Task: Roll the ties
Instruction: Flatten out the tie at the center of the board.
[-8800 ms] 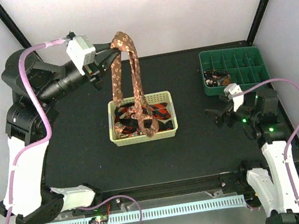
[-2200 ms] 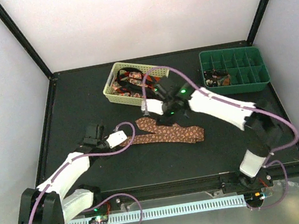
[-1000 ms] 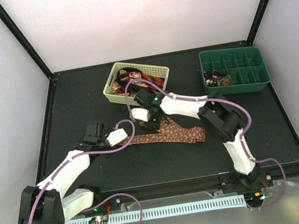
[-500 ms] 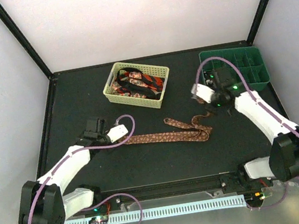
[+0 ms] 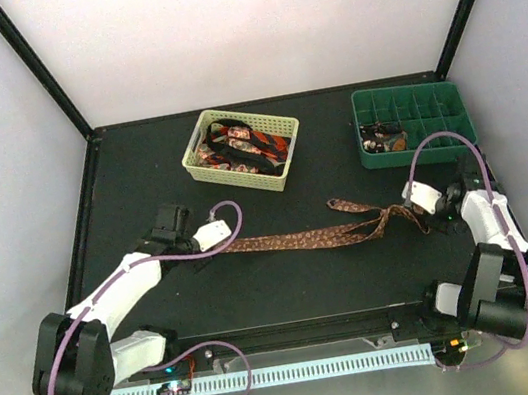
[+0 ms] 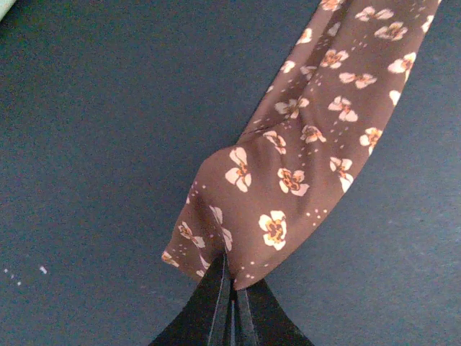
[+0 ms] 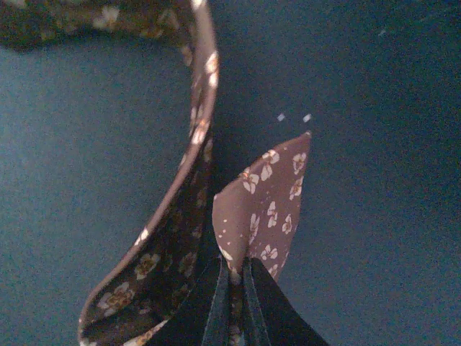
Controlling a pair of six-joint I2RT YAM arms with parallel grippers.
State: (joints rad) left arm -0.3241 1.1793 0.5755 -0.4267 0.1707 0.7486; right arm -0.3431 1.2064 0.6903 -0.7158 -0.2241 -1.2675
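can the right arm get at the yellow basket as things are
Probably not freely: the right gripper is shut on one end of the brown tie, with the left gripper pinching the other. Nothing stands between it and the basket.

Even, bright overhead light casts soft shadows; the right wrist view is dimmer and slightly soft.
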